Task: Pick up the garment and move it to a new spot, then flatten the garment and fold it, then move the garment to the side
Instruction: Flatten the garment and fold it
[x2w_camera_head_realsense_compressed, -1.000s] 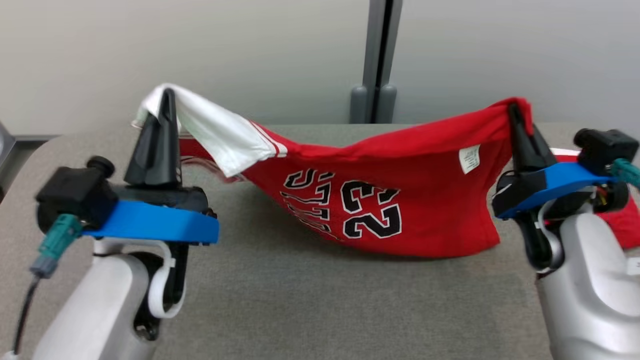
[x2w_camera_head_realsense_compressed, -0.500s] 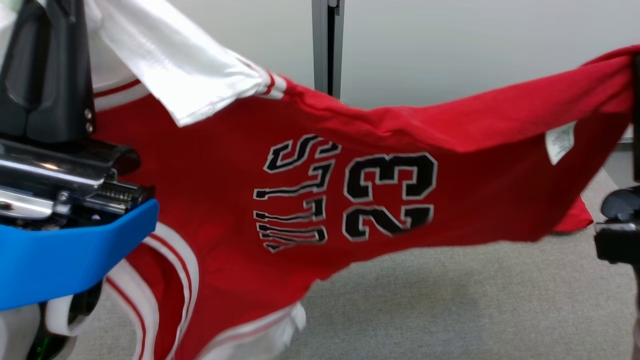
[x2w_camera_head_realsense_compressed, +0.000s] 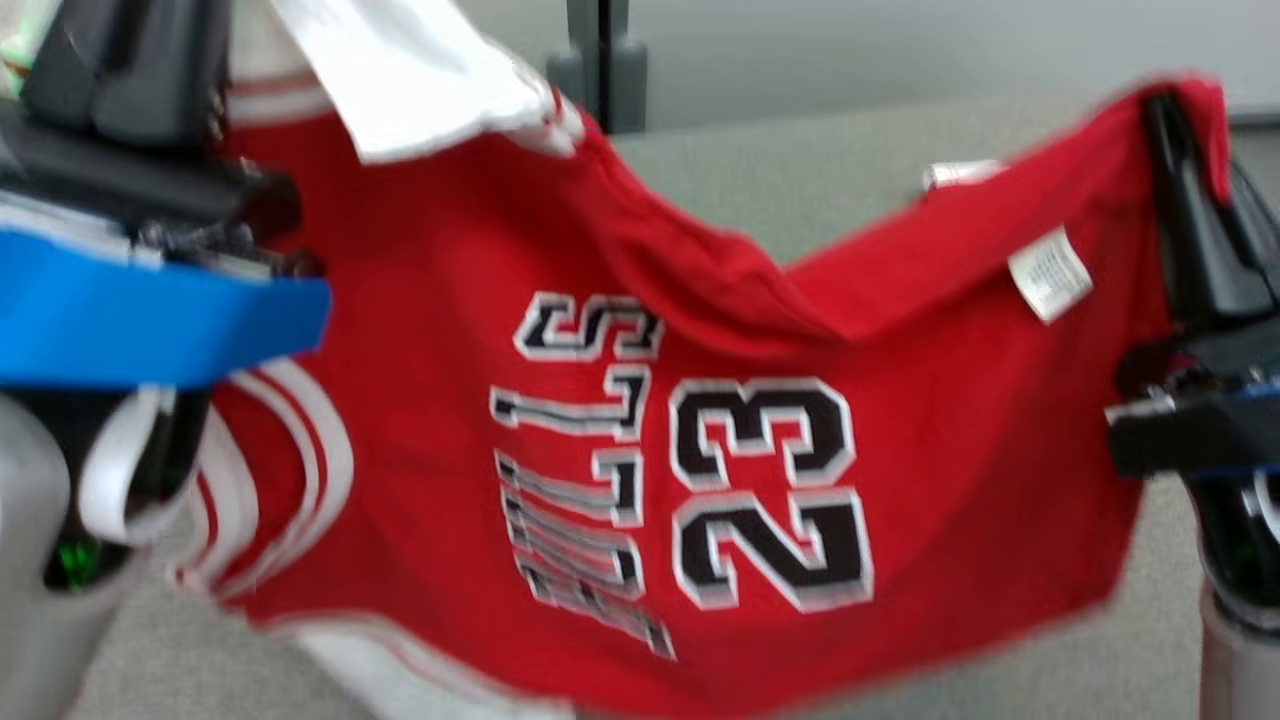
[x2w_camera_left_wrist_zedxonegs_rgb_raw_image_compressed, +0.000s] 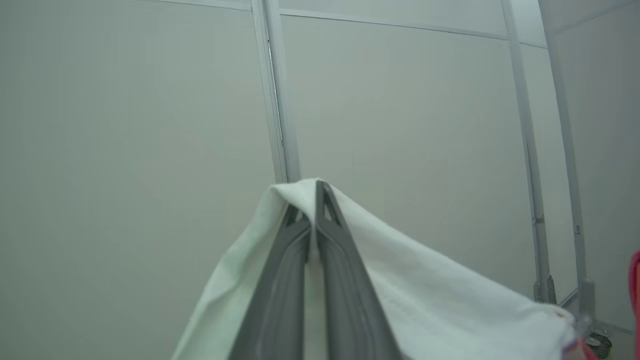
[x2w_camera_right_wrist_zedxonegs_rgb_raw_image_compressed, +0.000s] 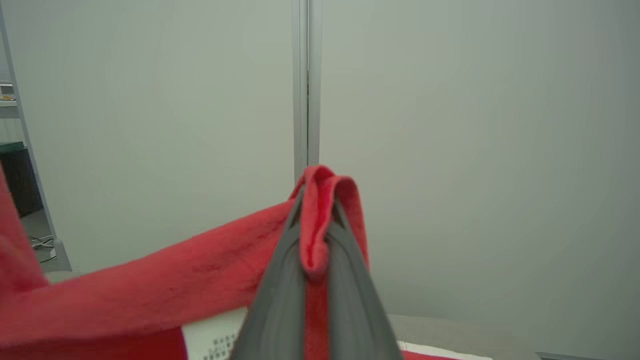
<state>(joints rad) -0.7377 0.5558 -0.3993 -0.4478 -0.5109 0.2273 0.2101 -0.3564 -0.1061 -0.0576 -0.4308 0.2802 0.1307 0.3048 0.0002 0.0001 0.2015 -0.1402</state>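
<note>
Garment (x2w_camera_head_realsense_compressed: 420, 300) saggier now over grey table (x2w_camera_head_realsense_compressed: 850, 190), seemingly; left pincer (x2w_camera_left_wrist_zedxonegs_rgb_raw_image_compressed: 316, 200), right pincer (x2w_camera_right_wrist_zedxonegs_rgb_raw_image_compressed: 317, 205) pinching it

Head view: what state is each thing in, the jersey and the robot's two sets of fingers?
Jersey: held up, sagging between both sets of fingers, number 23 showing.
Left fingers: shut on the jersey's white part.
Right fingers: shut on its red edge.
Label: exposed on the red cloth.

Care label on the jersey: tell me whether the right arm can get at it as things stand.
Probably not. The right gripper is shut on the red edge of the jersey, holding that side up; the care label hangs just beside it. Reaching it would mean letting go, likely dropping the cloth.
</note>
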